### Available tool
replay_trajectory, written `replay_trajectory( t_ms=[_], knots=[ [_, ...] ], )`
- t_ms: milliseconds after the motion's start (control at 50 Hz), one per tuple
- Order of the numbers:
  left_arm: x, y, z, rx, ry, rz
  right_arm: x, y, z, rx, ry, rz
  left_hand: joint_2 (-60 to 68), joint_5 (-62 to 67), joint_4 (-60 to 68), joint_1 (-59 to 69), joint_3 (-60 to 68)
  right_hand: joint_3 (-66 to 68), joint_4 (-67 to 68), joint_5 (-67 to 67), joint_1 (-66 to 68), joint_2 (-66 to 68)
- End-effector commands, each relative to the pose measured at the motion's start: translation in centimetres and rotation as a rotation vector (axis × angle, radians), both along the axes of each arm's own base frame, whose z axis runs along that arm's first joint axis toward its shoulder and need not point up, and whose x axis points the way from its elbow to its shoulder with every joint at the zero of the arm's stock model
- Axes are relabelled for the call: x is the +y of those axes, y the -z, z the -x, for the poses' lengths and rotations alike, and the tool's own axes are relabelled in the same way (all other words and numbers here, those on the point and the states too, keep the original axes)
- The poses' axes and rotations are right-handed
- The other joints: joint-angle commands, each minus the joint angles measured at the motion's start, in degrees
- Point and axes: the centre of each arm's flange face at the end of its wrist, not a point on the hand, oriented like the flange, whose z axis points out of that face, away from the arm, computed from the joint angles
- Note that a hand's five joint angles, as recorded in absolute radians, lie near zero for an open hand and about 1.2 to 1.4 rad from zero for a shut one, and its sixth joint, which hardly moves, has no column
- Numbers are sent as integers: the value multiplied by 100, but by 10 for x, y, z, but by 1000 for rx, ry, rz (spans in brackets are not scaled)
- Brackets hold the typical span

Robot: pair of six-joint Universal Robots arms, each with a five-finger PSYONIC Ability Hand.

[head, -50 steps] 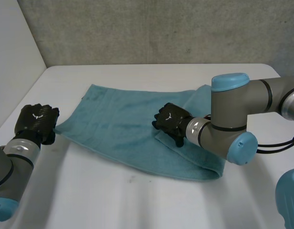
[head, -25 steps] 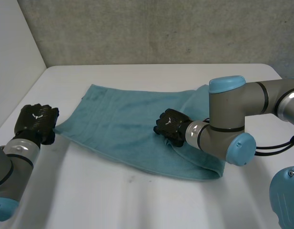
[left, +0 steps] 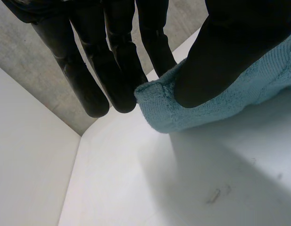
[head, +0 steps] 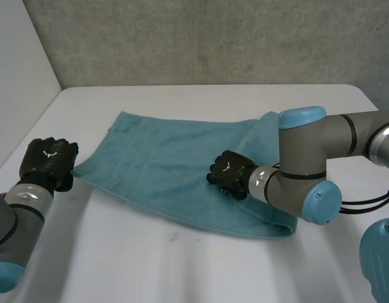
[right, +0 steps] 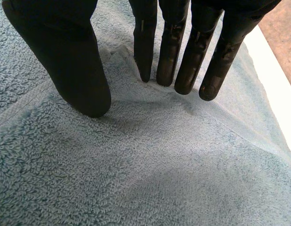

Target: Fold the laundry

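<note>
**Towel pinched at one corner, pressed at the other end**

Nearest, the left hand (head: 48, 161) pinches the left corner of the teal towel (head: 159, 161) between thumb and fingers. The right hand (head: 229, 172) presses straight fingers (right: 166, 52) onto the folded-over right end. The towel lies across the white table (head: 181, 265)

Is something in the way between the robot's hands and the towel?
Nothing visible is. The left hand pinches a corner of the towel, and the right hand rests straight fingers on the towel's folded end.
</note>
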Motion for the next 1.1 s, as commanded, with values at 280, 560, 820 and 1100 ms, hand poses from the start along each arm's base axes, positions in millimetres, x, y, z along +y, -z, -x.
replay_trajectory(
  t_ms=[280,560,820,1100],
  knots=[
    [0,0,0,0,-1,1,-11,-73,-2,-227,93,118,1120,1470,1144,1558,1152,4542,4554,4318,4445,4163],
    [2,-7,-1,-1,-6,3,-40,-165,122,-365,492,206,1120,1470,1144,1558,1152,4542,4554,4318,4445,4163],
    [23,-14,-5,-16,-10,-113,28,-79,198,213,623,-23,1120,1470,1144,1558,1152,4542,4554,4318,4445,4163],
    [63,-83,-35,3,-117,-24,51,-139,238,169,785,199,1120,1470,1144,1558,1152,4542,4554,4318,4445,4163]
  ],
)
